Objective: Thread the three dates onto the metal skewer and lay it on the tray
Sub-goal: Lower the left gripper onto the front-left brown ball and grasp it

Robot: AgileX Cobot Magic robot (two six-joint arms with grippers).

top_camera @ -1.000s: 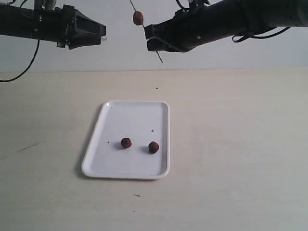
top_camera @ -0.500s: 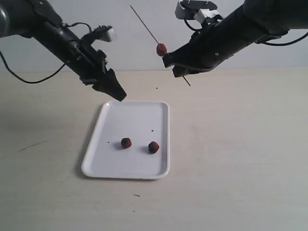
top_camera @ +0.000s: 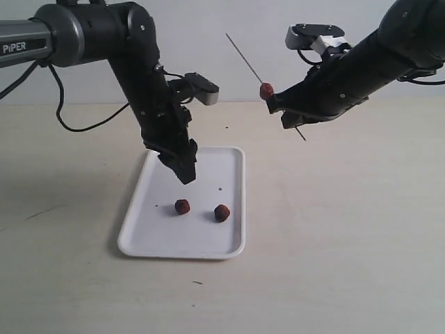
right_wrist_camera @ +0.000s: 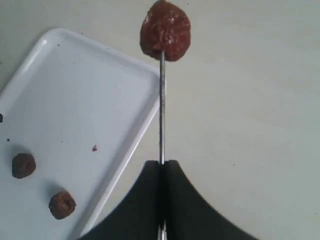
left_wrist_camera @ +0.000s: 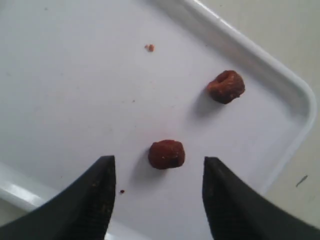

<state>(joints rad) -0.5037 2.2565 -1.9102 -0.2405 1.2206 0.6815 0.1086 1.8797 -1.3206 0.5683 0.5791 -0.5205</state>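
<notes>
The white tray [top_camera: 167, 240] lies on the table with two loose dates on it: one [top_camera: 182, 206] on the left, one [top_camera: 222, 212] on the right. My left gripper [top_camera: 185, 175] hangs open just above the left date [left_wrist_camera: 166, 154], which shows between and just ahead of its dark fingers [left_wrist_camera: 95, 195]; the other date [left_wrist_camera: 226, 86] lies further off. My right gripper [top_camera: 285, 117] is shut on the metal skewer [top_camera: 243, 57], held in the air right of the tray. The third date [top_camera: 266, 90] is threaded on the skewer [right_wrist_camera: 161, 110], a short way from the gripper [right_wrist_camera: 162, 165].
The pale wooden table [top_camera: 348, 229] spreads around the tray, with a white wall behind. Tiny crumbs and specks [left_wrist_camera: 149, 47] dot the tray. The left arm's cable [top_camera: 83, 125] hangs at the back left.
My left arm has swung down from high at the left to just above the left date on the tray. My right gripper has lowered and shifted right with the skewer and its date.
</notes>
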